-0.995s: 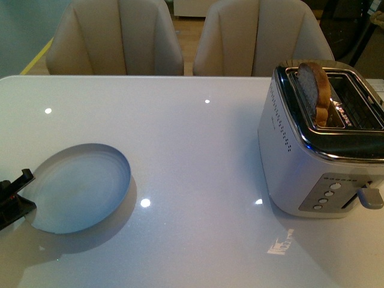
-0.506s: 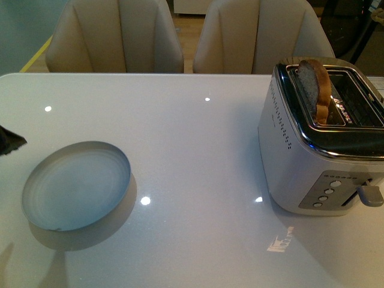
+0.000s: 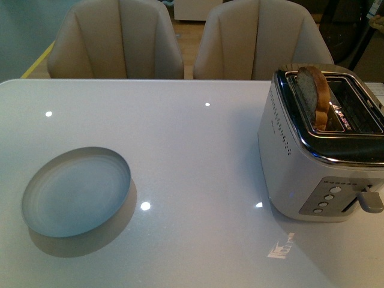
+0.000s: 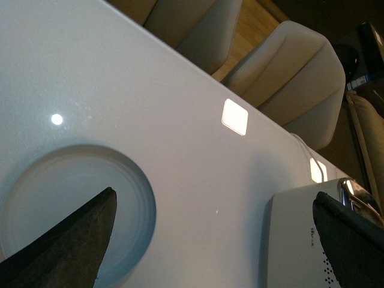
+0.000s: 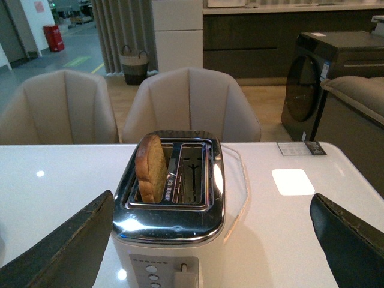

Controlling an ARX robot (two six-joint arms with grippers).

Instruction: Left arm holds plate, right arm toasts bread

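The pale blue-grey plate (image 3: 77, 191) lies empty on the white table at the left; it also shows in the left wrist view (image 4: 66, 210). The bread (image 3: 315, 96) stands upright in the left slot of the silver toaster (image 3: 312, 156), sticking up above it; the right wrist view shows the bread (image 5: 151, 168) too. Neither arm shows in the front view. My left gripper (image 4: 216, 240) is open and empty, raised above the table between plate and toaster. My right gripper (image 5: 213, 246) is open and empty, facing the toaster (image 5: 171, 210) from its button side.
Two beige chairs (image 3: 117, 39) stand behind the table's far edge. The toaster's lever (image 3: 371, 201) sticks out at the lower right. A small card (image 5: 302, 148) lies on the table beyond the toaster.
My left gripper sat at the plate's left edge, then pulled back off the left side of the front view. The plate and bread have stayed put.
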